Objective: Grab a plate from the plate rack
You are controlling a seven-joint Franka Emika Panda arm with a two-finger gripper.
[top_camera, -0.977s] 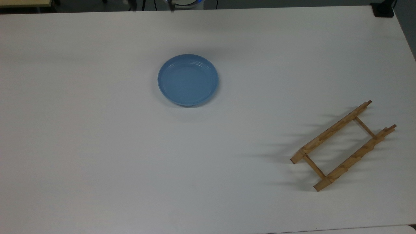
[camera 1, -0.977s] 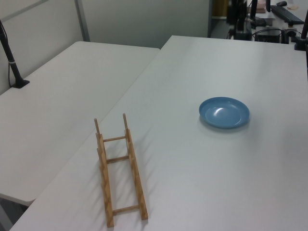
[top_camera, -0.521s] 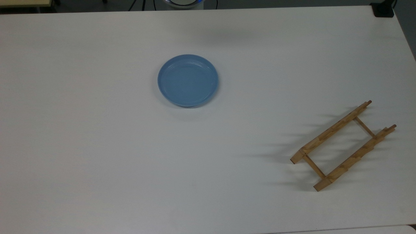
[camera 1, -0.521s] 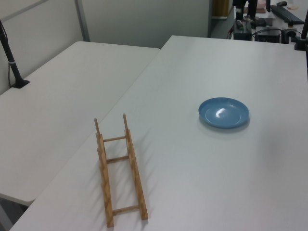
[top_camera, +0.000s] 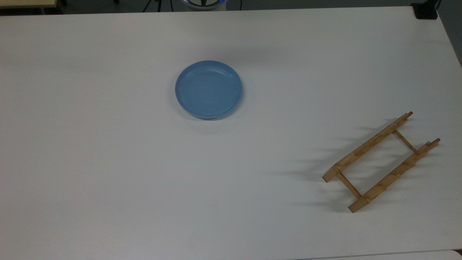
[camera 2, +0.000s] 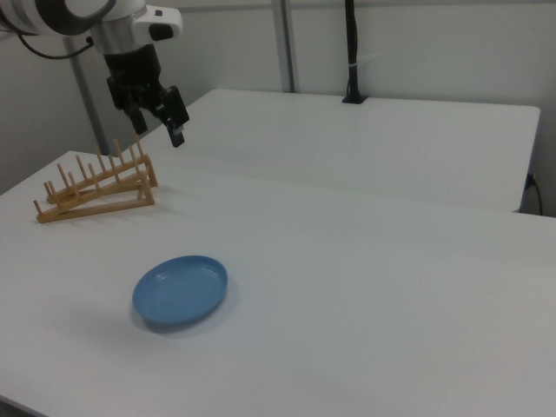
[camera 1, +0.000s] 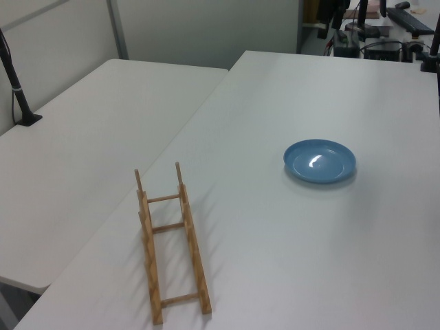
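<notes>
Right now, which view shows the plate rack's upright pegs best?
The right view: the plate rack is side-on, pegs standing separate. The top view foreshortens them onto the rails; the left view looks along the rack, pegs overlapping.

A white table (top_camera: 108, 162) is stretching beneath the gripper (camera 2: 156, 122), a second white table (camera 1: 82, 137) adjoining it, a black pole (camera 2: 351, 52) standing well beyond

You have no lettering, label, brand, number or sign to read anywhere here: the plate (top_camera: 208, 89), the plate rack (top_camera: 380, 161) and the desk (top_camera: 108, 162) are all plain and unmarked.
</notes>
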